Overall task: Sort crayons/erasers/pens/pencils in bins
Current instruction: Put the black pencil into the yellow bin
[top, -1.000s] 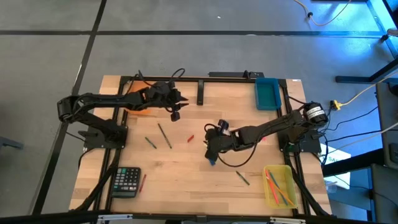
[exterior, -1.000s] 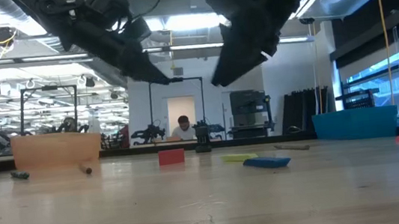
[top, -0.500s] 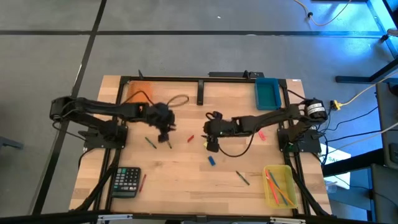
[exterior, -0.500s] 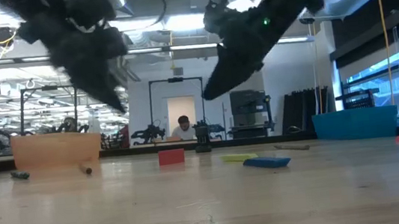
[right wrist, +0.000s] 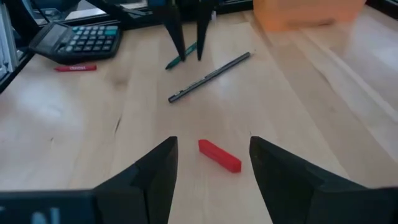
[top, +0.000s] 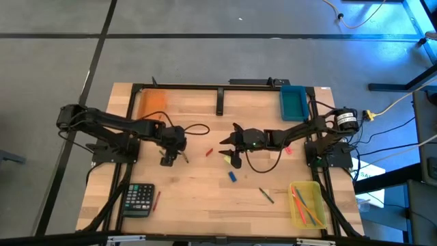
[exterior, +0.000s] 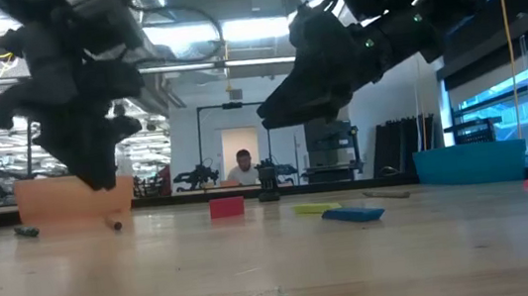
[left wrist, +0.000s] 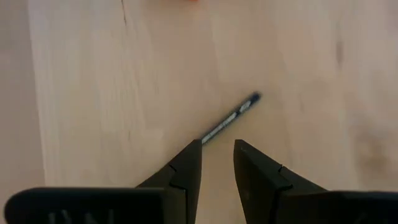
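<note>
On the wooden surface point(top: 198, 188), the right end effector point(right wrist: 211, 158) hangs released with a red crayon point(right wrist: 219, 155) lying beyond its fingertips, while the left end effector point(left wrist: 216, 160), narrowly parted and empty, hovers over a dark pen point(left wrist: 229, 118) at its 12 o'clock.

You'll find the black calculator point(top: 140, 199) lying flat on the wooden bench point(top: 198, 184), well apart from the left fingers point(top: 166, 161), toward the front edge and out to their left; it is farther still from the right fingers point(top: 236, 162). The black bar point(top: 220, 101) lies near the bench's far edge, well apart from both pairs of fingers and roughly in line with the right pair across the bench. In the low view, look below the tips of the right fingers and you'll see a person point(exterior: 244, 167) far back in the room, framed by a lit doorway.
</note>
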